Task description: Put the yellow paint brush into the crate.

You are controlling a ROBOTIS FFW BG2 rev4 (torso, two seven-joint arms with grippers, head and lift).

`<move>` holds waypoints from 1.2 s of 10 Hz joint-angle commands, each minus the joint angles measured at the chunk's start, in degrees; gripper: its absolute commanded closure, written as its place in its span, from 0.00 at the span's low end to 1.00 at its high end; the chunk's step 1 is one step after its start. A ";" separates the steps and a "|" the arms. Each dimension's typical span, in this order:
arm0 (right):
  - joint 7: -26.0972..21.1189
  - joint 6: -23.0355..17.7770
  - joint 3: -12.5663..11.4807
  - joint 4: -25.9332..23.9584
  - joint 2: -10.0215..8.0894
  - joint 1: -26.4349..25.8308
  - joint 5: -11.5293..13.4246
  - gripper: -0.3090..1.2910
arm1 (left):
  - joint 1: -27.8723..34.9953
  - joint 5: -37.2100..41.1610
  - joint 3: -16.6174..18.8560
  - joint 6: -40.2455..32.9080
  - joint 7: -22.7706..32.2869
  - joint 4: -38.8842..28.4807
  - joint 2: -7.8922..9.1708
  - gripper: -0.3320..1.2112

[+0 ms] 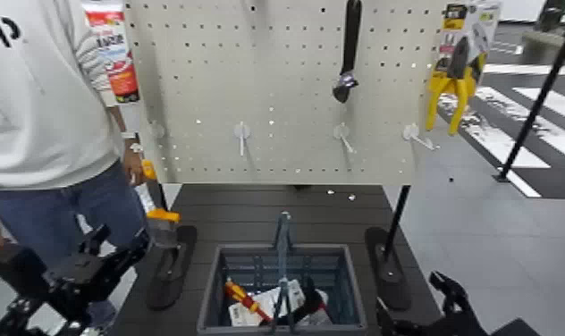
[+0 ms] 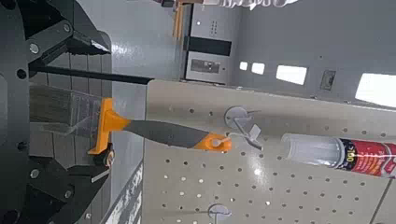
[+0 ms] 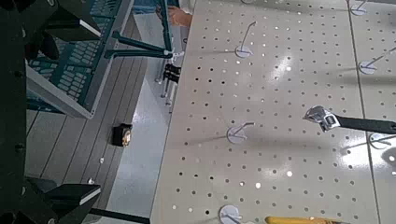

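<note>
Left end effector (image 1: 125, 243) open, empty, yellow paint brush (image 2: 168, 133) just ahead; right end effector (image 1: 411, 295) beside crate (image 1: 347, 279).

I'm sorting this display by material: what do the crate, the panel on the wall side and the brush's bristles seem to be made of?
The crate: dark grey, slightly dull plastic, judging by its moulded lattice sides. The panel: smooth, pale, punched with holes; painted metal or coated board. The brush's bristles: pale grey, probably synthetic, though natural hair is possible.
</note>
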 commanded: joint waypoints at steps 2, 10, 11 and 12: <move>0.08 0.10 0.34 0.20 -0.04 -0.39 -0.07 0.28 | -3.43 -0.18 1.50 3.13 -3.62 2.52 2.10 0.45; 0.61 0.19 1.31 1.43 -0.04 -1.71 -0.42 0.28 | -12.65 -3.51 -1.31 7.44 -13.91 10.96 7.11 0.45; 0.61 0.19 1.31 1.43 -0.04 -1.71 -0.51 0.28 | -14.06 -4.04 -2.19 7.35 -15.31 12.36 7.55 0.46; 0.61 0.27 1.40 1.43 -0.04 -1.80 -0.51 0.28 | -14.85 -4.13 -2.71 7.44 -16.02 12.98 7.55 0.46</move>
